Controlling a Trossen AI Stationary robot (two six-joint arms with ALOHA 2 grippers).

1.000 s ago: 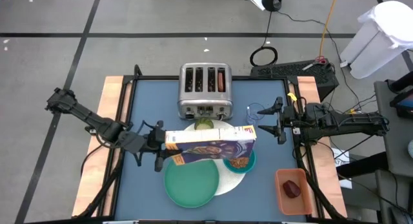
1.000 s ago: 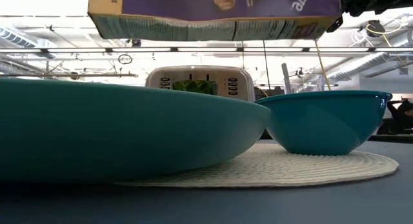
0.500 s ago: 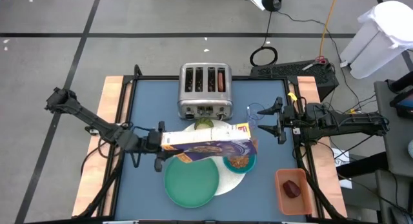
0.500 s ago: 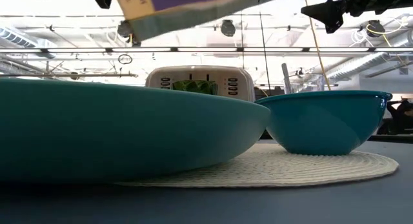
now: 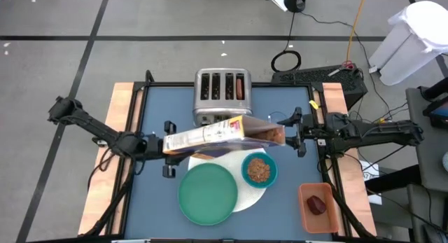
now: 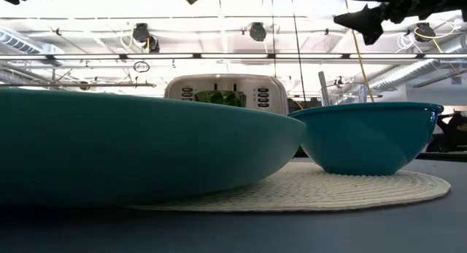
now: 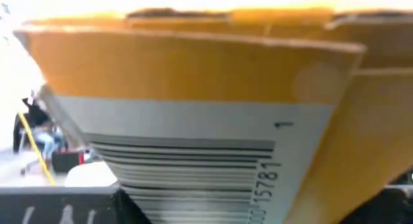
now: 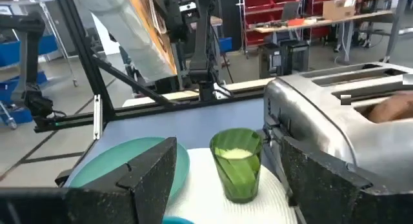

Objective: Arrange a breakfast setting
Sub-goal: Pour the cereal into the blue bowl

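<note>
A blue-topped counter (image 5: pixel 157 201) is seen from directly above, with a dark robot arm reaching in from each side. The left hand (image 5: pixel 168 146) is closed on one end of a cereal box (image 5: pixel 220 133), holding it in the air, tilted, above the middle of the counter, just in front of a silver four-slot toaster (image 5: pixel 222 96). A brown pastry (image 5: pixel 241 86) sits in the toaster's rightmost slot. Below the box lies a large white woven placemat (image 5: pixel 253 198). A green plate (image 5: pixel 208 194) rests on its left part, and a smaller teal bowl (image 5: pixel 260 170) holding brown cereal rests on its right part, just beside the plate. The right wrist view shows a small yellow-green cup (image 8: pixel 237 162) standing upright on the placemat, next to the toaster. At the counter's near right corner, an orange tray (image 5: pixel 308 213) holds a dark red fruit (image 5: pixel 317 204). The right hand (image 5: pixel 292 134) hovers near the box's right end, close to the counter's right edge, its fingers spread apart and holding nothing.
</note>
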